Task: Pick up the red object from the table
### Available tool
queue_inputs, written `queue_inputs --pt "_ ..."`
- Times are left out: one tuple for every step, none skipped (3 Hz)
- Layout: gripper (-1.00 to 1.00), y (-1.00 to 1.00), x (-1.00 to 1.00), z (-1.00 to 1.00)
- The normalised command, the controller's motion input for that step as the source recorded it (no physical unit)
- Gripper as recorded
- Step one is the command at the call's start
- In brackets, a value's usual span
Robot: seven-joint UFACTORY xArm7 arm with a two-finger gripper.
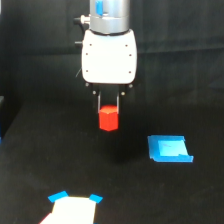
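Exterior view: gripper (108, 106) clamped on the red object (108, 119), held just beneath the white wrist housing (109, 56) and seemingly clear of the black surface (40, 150); blue square piece (170, 149) well apart, toward the view's right. Lift step apparently in hand; next calls for keeping the clamp firm while rising. No readable writing or brand anywhere.

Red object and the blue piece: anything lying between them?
Nothing: the exterior view shows only bare table between the red object, held in the gripper, and the blue piece.

You had the small red-orange hexagonal block (108, 118) at frame centre, between the gripper (108, 103) fingers, above the matte black table (30, 150); the flat blue square piece (169, 149) lay lower right.
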Motion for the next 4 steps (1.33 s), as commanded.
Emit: queue_inputs --pt "-0.78 -0.01 -0.08 -0.35" --pt "-0.97 -0.53 0.48 0.91" --pt "-1.0 -0.42 0.5 0.81" --pt "-1.0 -0.07 0.16 -0.13"
